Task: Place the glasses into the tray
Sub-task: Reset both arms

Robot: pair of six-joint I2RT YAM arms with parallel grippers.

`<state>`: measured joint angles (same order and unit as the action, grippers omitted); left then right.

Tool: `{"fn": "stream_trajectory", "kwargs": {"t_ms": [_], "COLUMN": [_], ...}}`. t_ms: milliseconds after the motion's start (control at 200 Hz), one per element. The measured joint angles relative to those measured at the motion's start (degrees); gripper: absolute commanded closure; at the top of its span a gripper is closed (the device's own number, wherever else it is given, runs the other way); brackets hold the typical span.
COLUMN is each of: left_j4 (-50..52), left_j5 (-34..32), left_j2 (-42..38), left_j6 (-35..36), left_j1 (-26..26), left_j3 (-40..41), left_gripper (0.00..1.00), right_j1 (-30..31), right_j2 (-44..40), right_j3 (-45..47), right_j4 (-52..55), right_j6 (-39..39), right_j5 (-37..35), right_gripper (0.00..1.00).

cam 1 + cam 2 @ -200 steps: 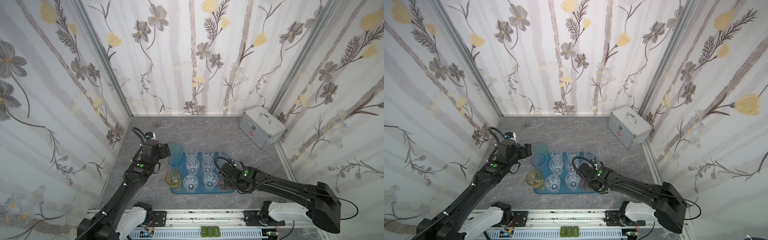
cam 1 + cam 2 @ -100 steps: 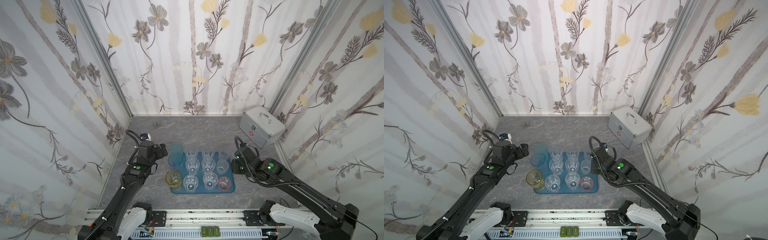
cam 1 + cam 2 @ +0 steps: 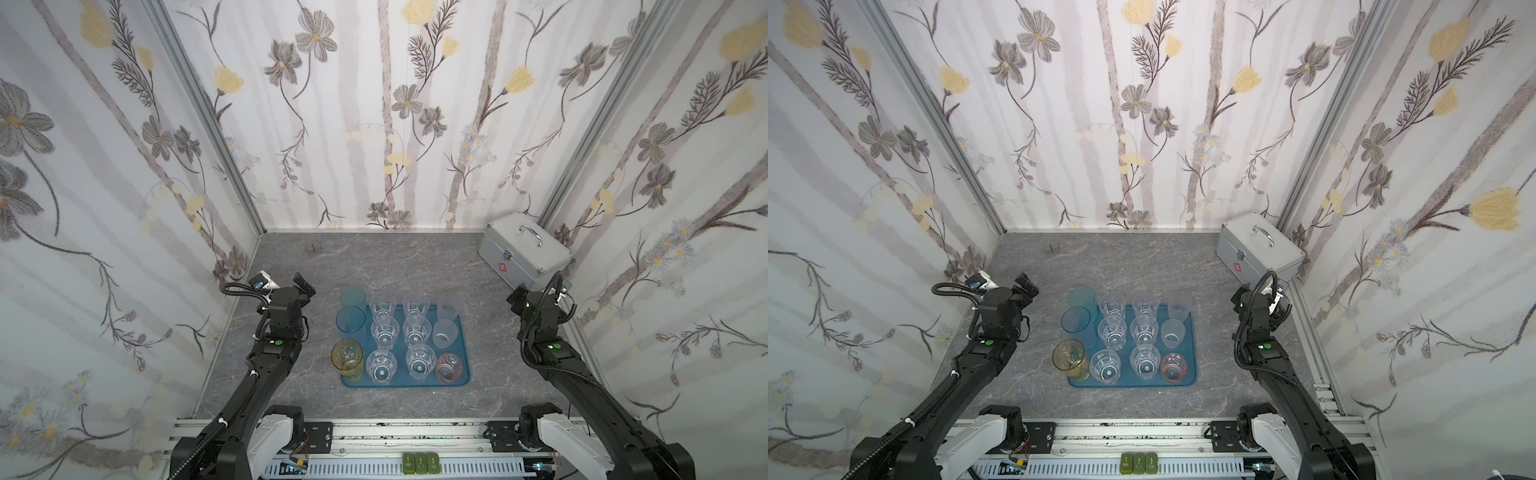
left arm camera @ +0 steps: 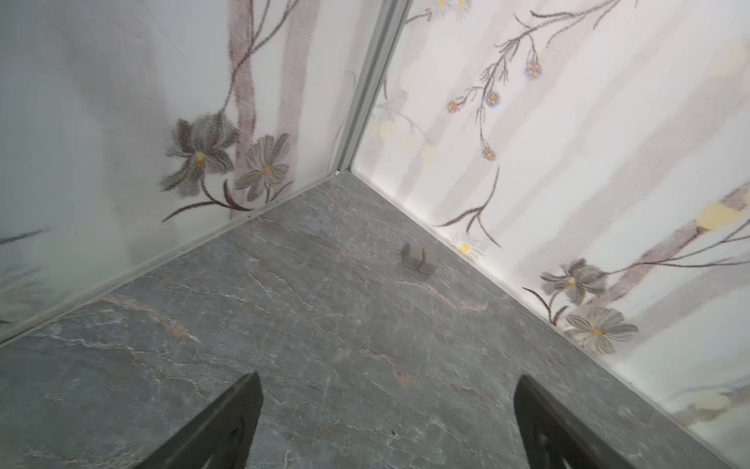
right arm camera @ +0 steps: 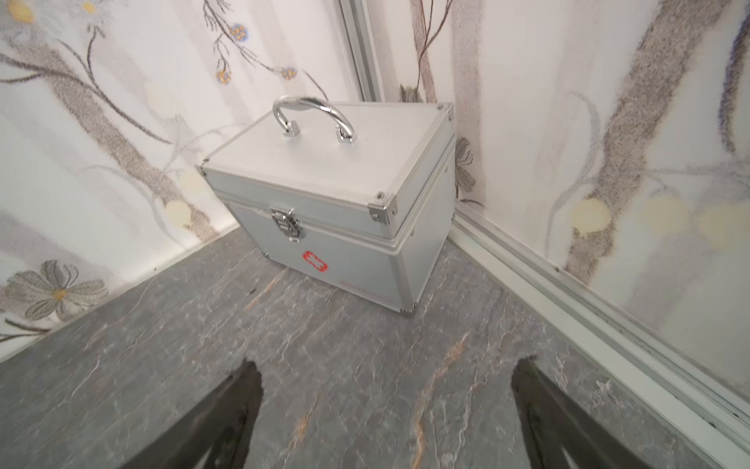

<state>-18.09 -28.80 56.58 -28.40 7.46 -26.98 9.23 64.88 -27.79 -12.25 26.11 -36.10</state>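
The teal tray (image 3: 405,383) (image 3: 1133,383) lies on the grey floor between both arms. Glasses stand upright in rows on it. Several clear faceted ones (image 3: 415,332) fill the middle. Two light blue glasses (image 3: 350,320) and an amber one (image 3: 347,357) line its left edge. Two frosted glasses (image 3: 445,332) and a pink one (image 3: 449,368) are on the right. My left gripper (image 3: 303,286) (image 4: 387,390) hangs left of the tray, open and empty. Right of the tray, my right gripper (image 3: 515,297) (image 5: 385,377) is open and empty, facing the silver case.
A silver metal case (image 3: 523,257) (image 5: 332,203) with a handle stands in the far right corner, close in front of the right gripper. Two small grey cubes (image 3: 311,248) (image 4: 418,260) sit by the back wall. Floral walls close in on three sides.
My right gripper opened, left the pink glass standing at the tray's front right, and swung out right toward the case. The left gripper drew back left, away from the blue glasses.
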Motion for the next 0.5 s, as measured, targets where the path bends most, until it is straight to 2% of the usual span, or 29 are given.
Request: {"fn": "stream_trajectory", "kwargs": {"t_ms": [130, 220, 340, 500], "left_j4": [-8.4, -14.4, -21.8, -31.6], "left_j5": [-8.0, -9.9, -8.6, -4.2], "left_j2": [2.0, 3.2, 5.6, 10.3], "left_j6": [2.1, 5.8, 10.7, 14.8], "left_j1": [0.3, 0.4, -0.4, -1.3], "left_j3": [5.7, 9.4, 12.6, 14.5], "left_gripper": [0.00, 0.00, 0.00, 0.00], "right_j1": [-1.0, -1.3, -2.5, -4.9], "right_j2": [6.1, 8.0, 10.5, 11.8], "right_j3": [0.7, 1.4, 3.8, 9.1], "right_j4": [-4.5, -10.7, -18.0, -25.5], "right_j6": [-1.8, -4.4, -7.9, -9.7], "right_j5": [-3.3, -4.5, -4.4, -0.6], "right_gripper": [0.02, 0.01, 0.01, 0.00]}}
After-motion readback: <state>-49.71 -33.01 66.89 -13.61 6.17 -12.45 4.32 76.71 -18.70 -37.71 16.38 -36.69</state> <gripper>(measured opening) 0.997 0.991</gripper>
